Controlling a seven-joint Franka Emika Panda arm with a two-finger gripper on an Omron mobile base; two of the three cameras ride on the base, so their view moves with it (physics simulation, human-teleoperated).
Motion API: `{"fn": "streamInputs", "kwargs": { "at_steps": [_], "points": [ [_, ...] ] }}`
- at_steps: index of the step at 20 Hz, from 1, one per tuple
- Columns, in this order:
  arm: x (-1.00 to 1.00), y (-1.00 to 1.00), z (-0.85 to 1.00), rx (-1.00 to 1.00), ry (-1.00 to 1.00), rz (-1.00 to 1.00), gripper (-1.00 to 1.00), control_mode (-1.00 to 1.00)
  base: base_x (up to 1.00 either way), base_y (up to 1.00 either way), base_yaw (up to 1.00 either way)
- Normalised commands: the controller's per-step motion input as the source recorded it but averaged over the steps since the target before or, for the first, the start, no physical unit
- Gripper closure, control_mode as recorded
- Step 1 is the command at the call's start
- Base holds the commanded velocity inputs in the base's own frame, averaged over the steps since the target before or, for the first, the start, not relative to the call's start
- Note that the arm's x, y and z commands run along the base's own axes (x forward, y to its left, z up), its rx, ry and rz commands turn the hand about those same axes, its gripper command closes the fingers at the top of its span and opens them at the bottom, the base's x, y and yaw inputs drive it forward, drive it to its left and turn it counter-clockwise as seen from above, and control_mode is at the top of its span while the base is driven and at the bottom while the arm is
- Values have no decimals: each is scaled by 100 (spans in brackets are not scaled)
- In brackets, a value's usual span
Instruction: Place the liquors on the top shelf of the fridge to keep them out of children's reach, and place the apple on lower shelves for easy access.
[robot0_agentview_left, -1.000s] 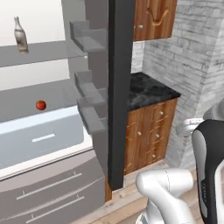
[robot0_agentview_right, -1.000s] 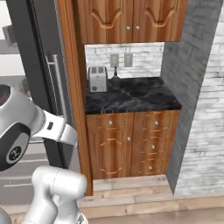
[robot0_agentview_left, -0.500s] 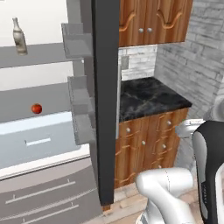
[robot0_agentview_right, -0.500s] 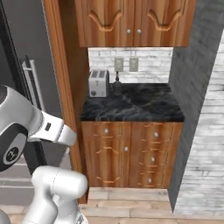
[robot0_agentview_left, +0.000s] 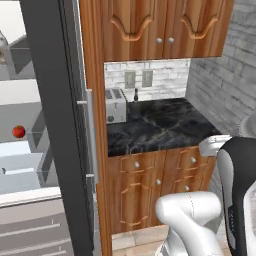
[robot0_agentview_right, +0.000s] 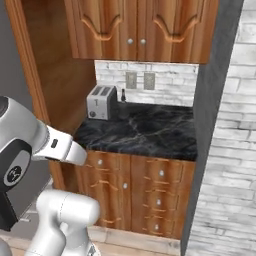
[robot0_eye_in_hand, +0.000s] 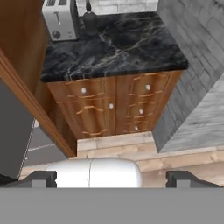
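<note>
while i look down along the hand, the gripper (robot0_eye_in_hand: 111, 178) shows its two dark tips far apart at the bottom of the hand view, jaws spread wide with nothing between them. below it lie pale wood floor boards (robot0_eye_in_hand: 183, 159), then a wooden cabinet (robot0_eye_in_hand: 113, 105) of drawers under a black marble counter (robot0_eye_in_hand: 118, 46).

on that counter, at its back left corner, a silver toaster (robot0_agentview_right: 101, 102) stands upright, and just beside it on the right stands the dark liquor bottle (robot0_agentview_right: 123, 107), its long axis vertical, thin black neck pointing straight up. a grey brick wall (robot0_agentview_right: 225, 150) closes the counter's right side; the front and top of the counter are open.

to the left, in the left base view, the fridge's dark door (robot0_agentview_left: 55, 125) stands edge-on with its silver bar handle (robot0_agentview_left: 91, 135). past it, inside the fridge (robot0_agentview_left: 20, 165), the red apple (robot0_agentview_left: 18, 131) sits on a lower shelf above the pale drawer.

since a second ago the whole picture has swung right: the camera moved, so the fridge interior now takes a narrow strip and the counter nook sits at centre.
</note>
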Motion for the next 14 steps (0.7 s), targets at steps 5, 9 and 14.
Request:
{"fn": "streamInputs", "kwargs": {
  "at_steps": [5, 9, 14],
  "points": [
    [0, 0, 0, 0, 0, 0, -100, 100, 49, -21, 17],
    [0, 0, 0, 0, 0, 0, -100, 100, 60, 0, 14],
    [0, 0, 0, 0, 0, 0, -100, 100, 69, -10, 12]
  ]
}}
